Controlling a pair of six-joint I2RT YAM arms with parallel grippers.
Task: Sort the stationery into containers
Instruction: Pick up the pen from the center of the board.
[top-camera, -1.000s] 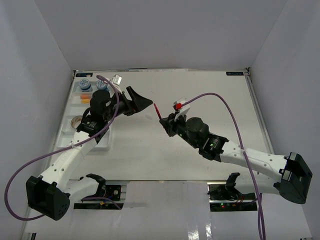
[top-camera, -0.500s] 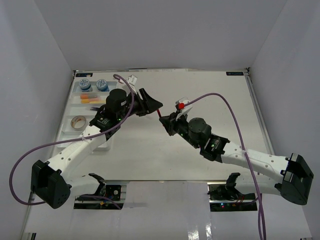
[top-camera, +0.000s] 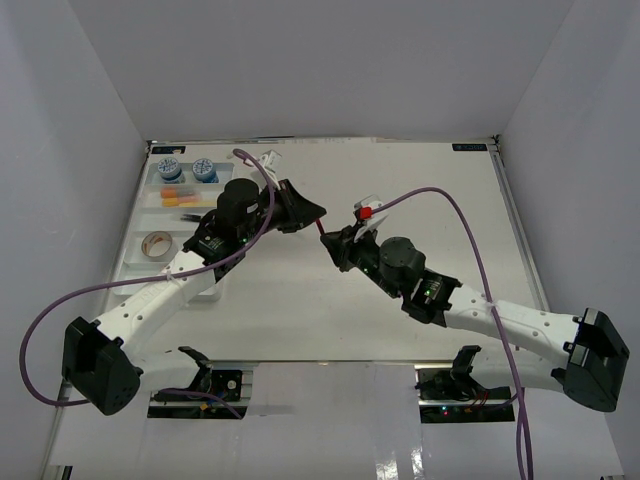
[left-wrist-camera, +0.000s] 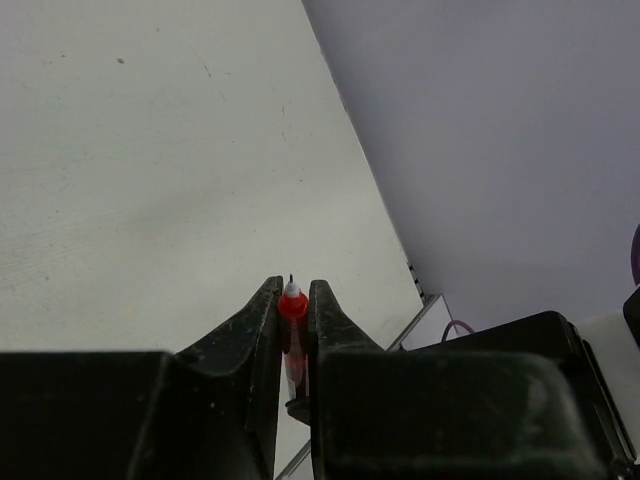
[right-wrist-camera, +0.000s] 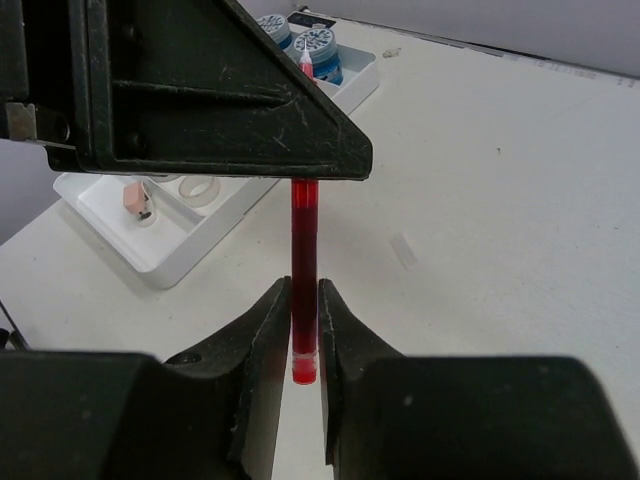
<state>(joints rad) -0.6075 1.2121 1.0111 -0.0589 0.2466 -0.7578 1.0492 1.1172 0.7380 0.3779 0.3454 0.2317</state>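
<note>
The red pen (right-wrist-camera: 304, 240) is held off the table (top-camera: 420, 190) by the left tool as the right one lets go, over the area just left of the table's middle. The right gripper (right-wrist-camera: 304, 320) is opening around the pen's blunt rear end, its two fingers coming off the barrel on either side. The left gripper (left-wrist-camera: 292, 290) is clamped on the same pen nearer the writing end, its jaws drawn together on the barrel with only the white tip protruding past the fingertips. A short section of bare red barrel spans the gap between the two tools. The left arm (top-camera: 160, 295) extends from its base at the near left corner diagonally toward the table's middle, its wrist turned to the right. The right arm (top-camera: 480, 315) extends from the near right corner diagonally toward the far left, raised well above the surface. The pen's long axis continues the line of the right gripper: rear end toward the near right, tip toward the far left corner, where the white tray (top-camera: 131, 262) lies along the left edge with two blue-white tubs (top-camera: 204, 170) in its far compartment.
</note>
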